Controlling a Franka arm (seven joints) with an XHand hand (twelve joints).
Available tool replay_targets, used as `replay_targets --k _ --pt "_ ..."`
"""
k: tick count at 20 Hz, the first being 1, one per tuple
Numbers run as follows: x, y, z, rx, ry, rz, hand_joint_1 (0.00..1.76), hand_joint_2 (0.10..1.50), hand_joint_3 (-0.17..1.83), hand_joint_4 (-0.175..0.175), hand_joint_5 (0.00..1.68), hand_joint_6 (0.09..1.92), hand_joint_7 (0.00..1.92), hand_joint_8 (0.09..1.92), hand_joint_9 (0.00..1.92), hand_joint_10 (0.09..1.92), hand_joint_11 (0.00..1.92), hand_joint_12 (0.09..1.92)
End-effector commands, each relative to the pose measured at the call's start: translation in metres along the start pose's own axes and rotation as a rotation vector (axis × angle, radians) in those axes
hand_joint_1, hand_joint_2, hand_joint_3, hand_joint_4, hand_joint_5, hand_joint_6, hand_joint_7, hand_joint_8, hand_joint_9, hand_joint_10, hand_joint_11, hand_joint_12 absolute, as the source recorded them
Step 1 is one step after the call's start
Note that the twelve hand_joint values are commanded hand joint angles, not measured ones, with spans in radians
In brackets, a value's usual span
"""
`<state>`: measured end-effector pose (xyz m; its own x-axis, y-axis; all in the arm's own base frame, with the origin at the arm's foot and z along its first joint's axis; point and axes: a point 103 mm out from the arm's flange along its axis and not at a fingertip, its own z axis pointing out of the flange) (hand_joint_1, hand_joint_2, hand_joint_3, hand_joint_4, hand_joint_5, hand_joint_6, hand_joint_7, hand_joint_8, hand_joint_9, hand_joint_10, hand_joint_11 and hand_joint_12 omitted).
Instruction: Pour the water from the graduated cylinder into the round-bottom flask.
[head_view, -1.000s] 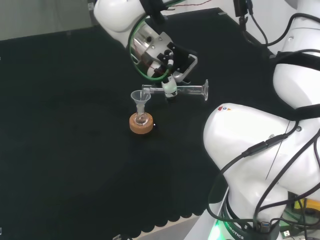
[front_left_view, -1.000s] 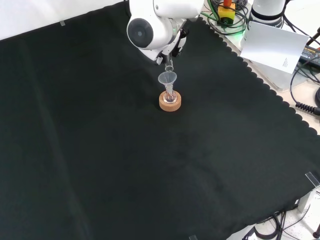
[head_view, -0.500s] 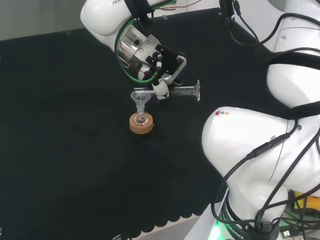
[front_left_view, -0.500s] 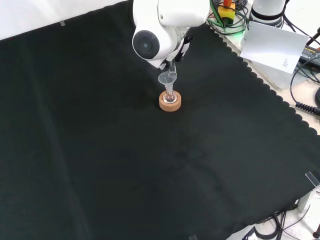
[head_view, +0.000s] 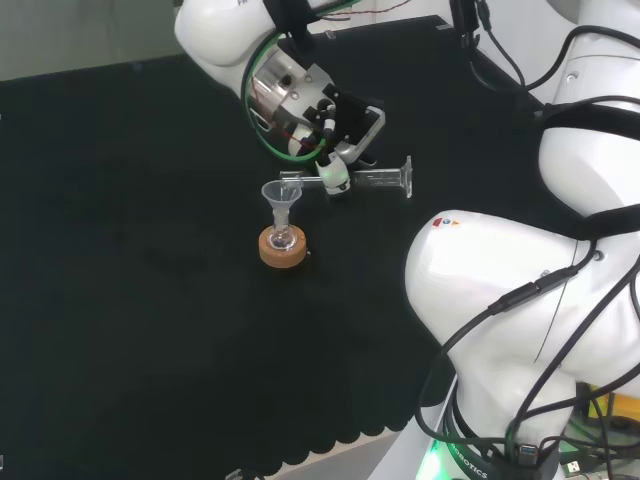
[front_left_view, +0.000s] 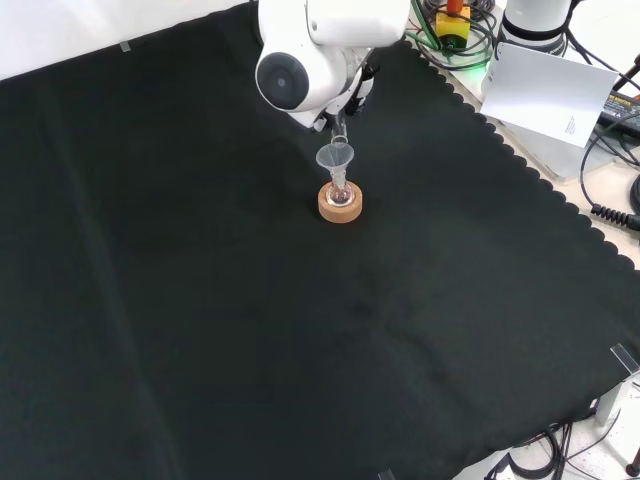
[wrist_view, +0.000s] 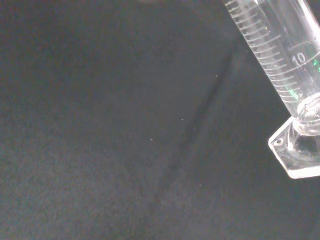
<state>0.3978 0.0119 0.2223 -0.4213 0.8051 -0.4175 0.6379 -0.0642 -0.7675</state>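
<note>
While the black-clothed surface (head_view: 120, 300) lies bare around it, the cork ring (head_view: 282, 248) serves as the landmark. Above and just right of it in the head view, the hand (head_view: 335, 125) has its fingers curled round the graduated cylinder (head_view: 365, 180), held roughly level, mouth toward the funnel (head_view: 281, 197). That funnel sits in the small round-bottom flask (head_view: 284, 238) resting on the ring. If the mouth stops short of the funnel's rim, water would likely spill onto the cloth; a nudge could tip the funnel.
</note>
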Motion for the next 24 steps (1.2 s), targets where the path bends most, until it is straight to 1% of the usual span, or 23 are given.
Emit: replay_targets --k 1,5,8,13,17,23,24 --pt "-0.004 -0.001 0.002 -0.004 -0.014 0.000 1.10 1.19 0.00 -0.124 0.85 1.20 1.20 0.42 1.48 0.09 1.40 0.67" --pt "-0.004 -0.002 0.003 -0.007 -0.016 -0.001 1.10 1.19 0.00 -0.125 0.85 1.20 1.20 0.41 1.48 0.09 1.40 0.67" --pt "-0.004 -0.001 0.002 0.002 -0.027 0.007 1.10 1.19 0.00 -0.125 0.85 1.20 1.20 0.41 1.48 0.09 1.40 0.67" --pt "0.008 0.000 -0.007 0.024 -0.042 0.014 1.10 1.19 0.00 -0.126 0.85 1.20 1.20 0.41 1.48 0.09 1.40 0.67" --pt "0.013 -0.001 -0.012 0.020 -0.054 0.019 1.10 1.19 0.00 -0.126 0.85 1.20 1.20 0.41 1.48 0.09 1.40 0.67" --pt "0.008 -0.001 -0.008 0.019 -0.044 0.011 1.10 1.19 0.00 -0.126 0.85 1.20 1.20 0.41 1.48 0.09 1.40 0.67" --pt "0.003 -0.002 -0.005 0.015 -0.039 0.009 1.10 1.19 0.00 -0.126 0.85 1.20 1.20 0.41 1.48 0.09 1.40 0.67"
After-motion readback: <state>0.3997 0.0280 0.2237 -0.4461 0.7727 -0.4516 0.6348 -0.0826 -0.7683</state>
